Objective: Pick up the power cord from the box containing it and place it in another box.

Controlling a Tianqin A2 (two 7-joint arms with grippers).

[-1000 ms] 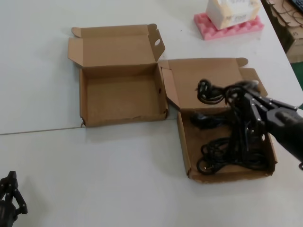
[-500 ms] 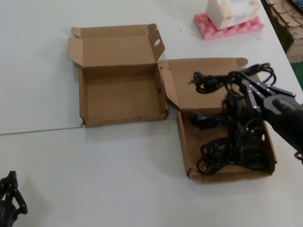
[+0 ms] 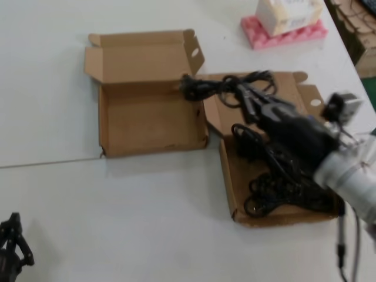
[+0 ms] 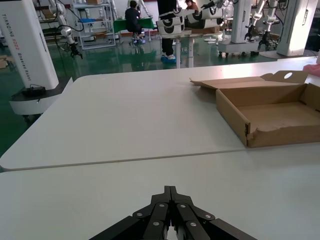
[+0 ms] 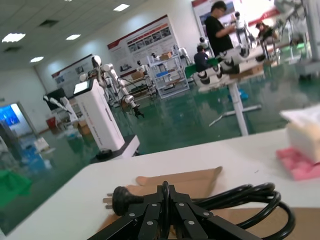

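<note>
My right gripper (image 3: 244, 94) is shut on a black power cord (image 3: 214, 88) and holds it in the air over the lid of the right box. Its plug (image 3: 187, 87) hangs over the right wall of the empty torn-corner box (image 3: 147, 120). In the right wrist view the gripper (image 5: 166, 189) pinches a cord strand, with the plug (image 5: 120, 196) on one side and loops (image 5: 250, 200) on the other. The source box (image 3: 228, 176) holds several more black cords (image 3: 282, 188). My left gripper (image 3: 12, 241) is parked at the near left, shut and empty (image 4: 170, 190).
A pink foam pad with a white box (image 3: 282, 26) lies at the far right of the table. The empty box also shows in the left wrist view (image 4: 280, 115), its front corner torn. A table seam runs across the front of the left box.
My right gripper has lifted the cord out of the right box and carried it left; the plug has moved from over the right box's lid to the left box's right wall.
</note>
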